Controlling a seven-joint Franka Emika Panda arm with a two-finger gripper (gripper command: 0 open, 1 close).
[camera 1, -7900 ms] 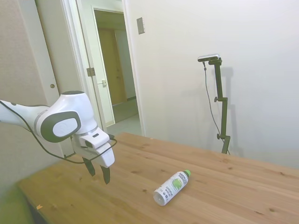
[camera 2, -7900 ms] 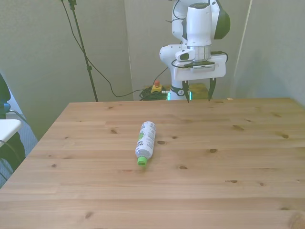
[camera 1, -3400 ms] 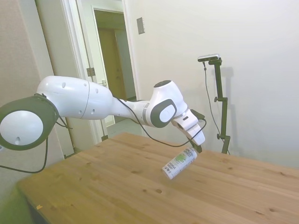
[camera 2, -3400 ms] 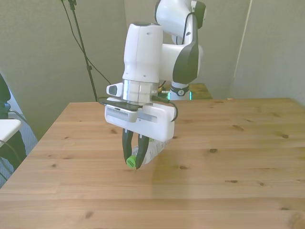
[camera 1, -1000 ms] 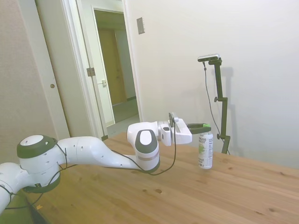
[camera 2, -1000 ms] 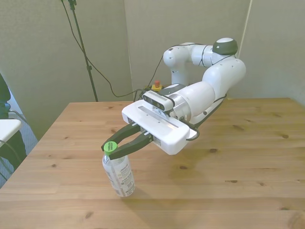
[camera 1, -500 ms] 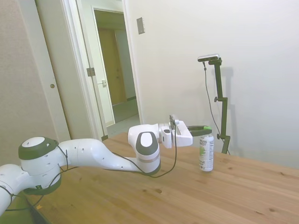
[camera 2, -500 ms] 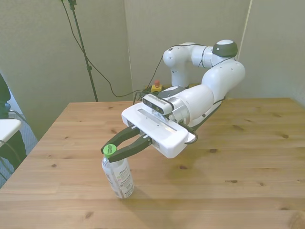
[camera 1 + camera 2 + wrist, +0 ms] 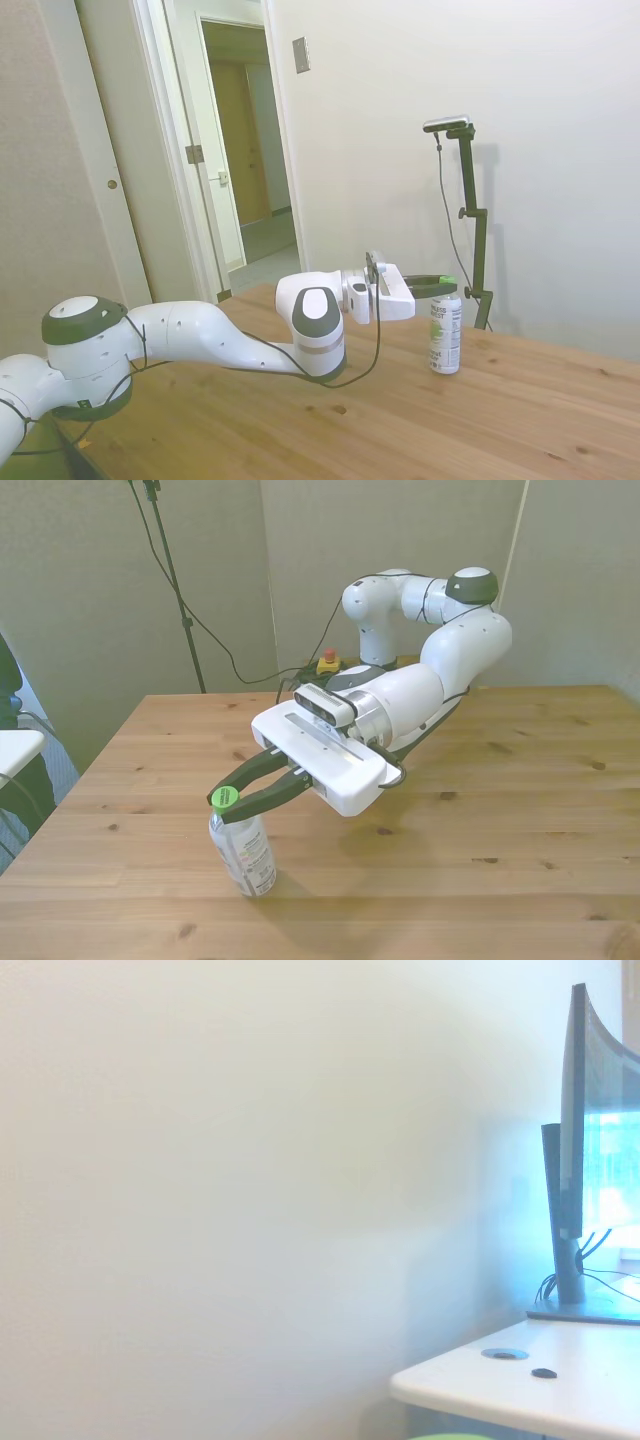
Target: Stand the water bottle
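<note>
— Standing upright on the wooden table point(image 9: 480, 810), toward the front view's left and near the edge closest to that camera, is the water bottle point(image 9: 243, 854), green cap point(image 9: 223, 797) on top. Do you see the same from the side?

— Yes. In the side view the water bottle point(image 9: 444, 340) is upright with its base on the table point(image 9: 400, 420), label facing out.

— And the gripper point(image 9: 228, 799)?

— It reaches in level, and its dark fingers point(image 9: 262, 796) sit either side of the cap, narrowed down to it. From the side the gripper point(image 9: 440, 287) is right at the bottle's top.

— Is it actually clamping?

— It looks closed on the cap in both views.

— Further right?

— Only the white arm point(image 9: 425, 685), bending back over the table. The wrist view shows a pale wall point(image 9: 220, 1180) and a white desk point(image 9: 520, 1380) with a monitor point(image 9: 585, 1160).
</note>
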